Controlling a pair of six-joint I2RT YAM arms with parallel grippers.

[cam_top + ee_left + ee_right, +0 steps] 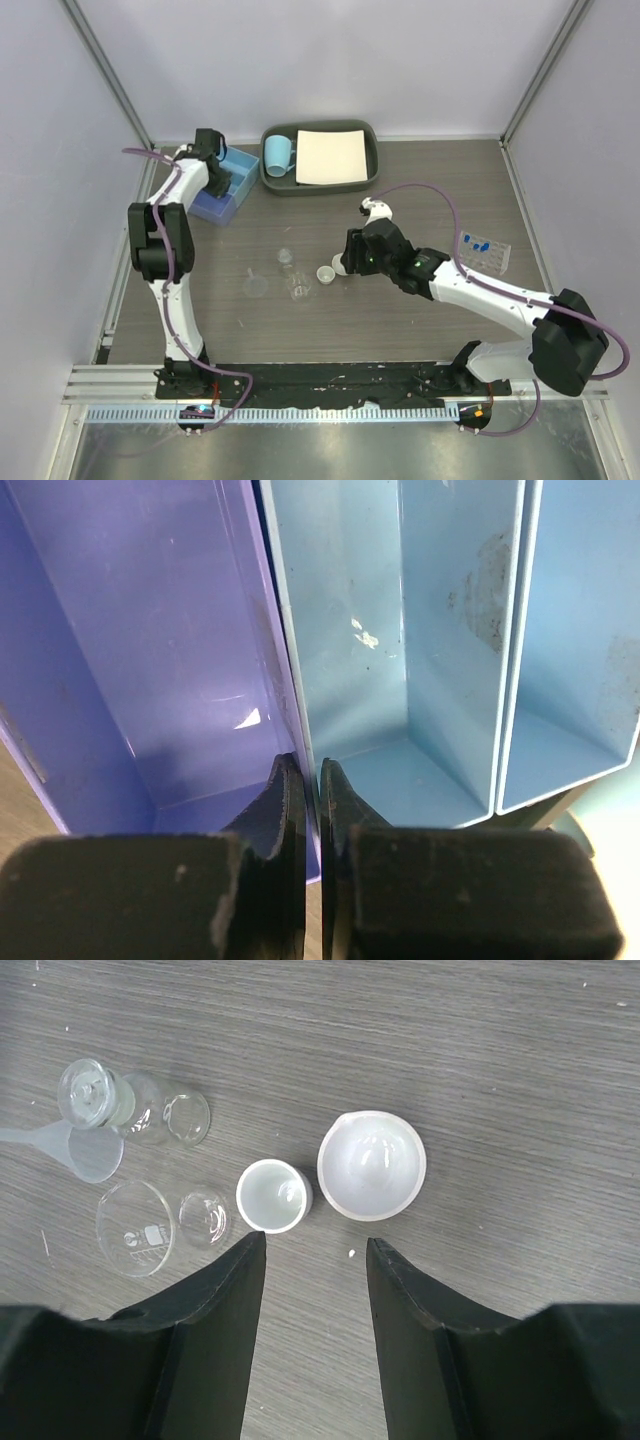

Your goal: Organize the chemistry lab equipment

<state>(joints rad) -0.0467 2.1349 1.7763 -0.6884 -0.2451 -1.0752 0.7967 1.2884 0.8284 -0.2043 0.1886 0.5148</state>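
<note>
Left gripper (312, 780): closed tight on a divider wall of the blue box (400, 630), at the far left of the table (300, 330).
Right gripper (315, 1245): fingers apart, holding nothing. The small white dish (274, 1195) lies just ahead of the gap, off-centre. The wider dish (371, 1165) sits beside it.

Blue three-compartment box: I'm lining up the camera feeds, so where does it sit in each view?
Top external: the blue three-compartment box is at far left, beside the grey tray.
Left wrist: the box fills the frame, seen from above.
Right wrist: not in it.
Shared landmark: the left end effector, closed on a divider wall of the box.
</note>
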